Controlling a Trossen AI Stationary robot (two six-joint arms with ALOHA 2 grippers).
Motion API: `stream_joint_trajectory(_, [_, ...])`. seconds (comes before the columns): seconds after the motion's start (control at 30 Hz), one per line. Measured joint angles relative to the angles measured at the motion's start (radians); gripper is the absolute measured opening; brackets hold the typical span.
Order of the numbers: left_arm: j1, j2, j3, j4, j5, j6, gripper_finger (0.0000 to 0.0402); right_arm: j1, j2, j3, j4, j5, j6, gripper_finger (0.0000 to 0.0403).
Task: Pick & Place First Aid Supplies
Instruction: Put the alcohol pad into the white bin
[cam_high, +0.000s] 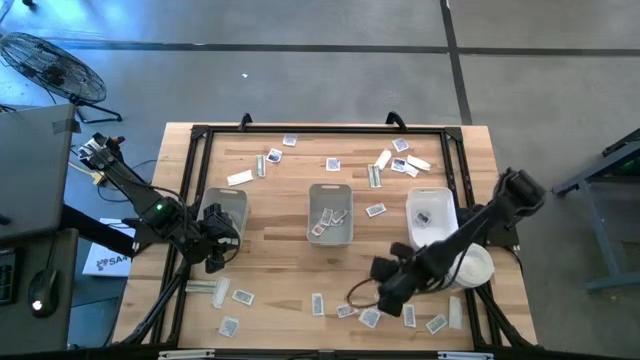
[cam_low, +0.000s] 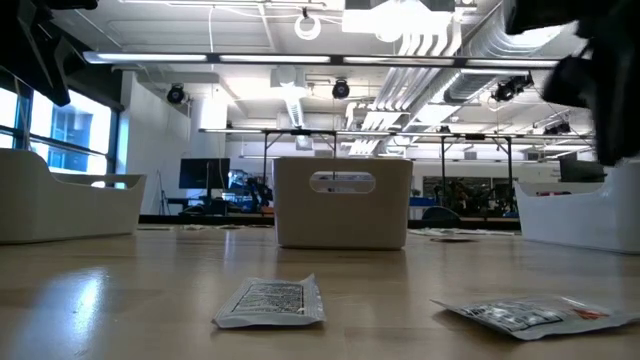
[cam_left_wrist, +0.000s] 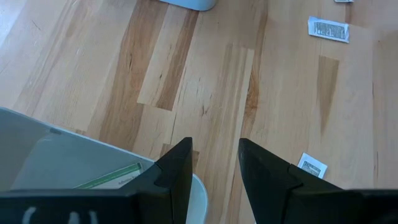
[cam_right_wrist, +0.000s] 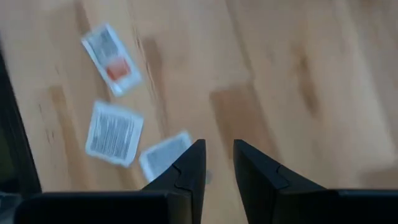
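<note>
First aid supplies lie flat and scattered on the wooden table: packets along the far side (cam_high: 333, 164) and along the near edge (cam_high: 345, 311). My right gripper (cam_high: 385, 295) hovers open above the near-edge packets. Its wrist view shows a white sachet with dark print (cam_right_wrist: 114, 132), one with a red mark (cam_right_wrist: 112, 59) and a third (cam_right_wrist: 165, 155) just beside my fingers (cam_right_wrist: 186, 168), nothing between them. My left gripper (cam_high: 213, 262) stands open over the near end of the left grey tray (cam_high: 228, 208). A green-white strip (cam_left_wrist: 112, 178) lies in that tray.
A grey tray (cam_high: 330, 212) with packets stands mid-table and a white tray (cam_high: 432, 215) to its right. A round white tub (cam_high: 470, 268) sits under my right arm. A black frame (cam_high: 320, 130) edges the table. In the low view, two packets (cam_low: 272, 302) (cam_low: 530, 315) lie before the middle tray (cam_low: 342, 203).
</note>
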Motion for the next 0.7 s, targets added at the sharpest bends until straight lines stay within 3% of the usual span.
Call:
stream_joint_trajectory(0.23, [0.0,0.0,0.0,0.0,0.0,0.0,0.0128,0.016,0.14,0.116,-0.205,-0.197,0.319,0.0092])
stream_joint_trajectory(0.43, [0.0,0.0,0.0,0.0,0.0,0.0,0.0128,-0.001,0.154,0.116,-0.15,-0.22,0.522,0.0128])
stream_joint_trajectory(0.7, [0.0,0.0,0.0,0.0,0.0,0.0,0.0128,-0.034,0.154,0.067,-0.107,-0.245,0.627,0.0145])
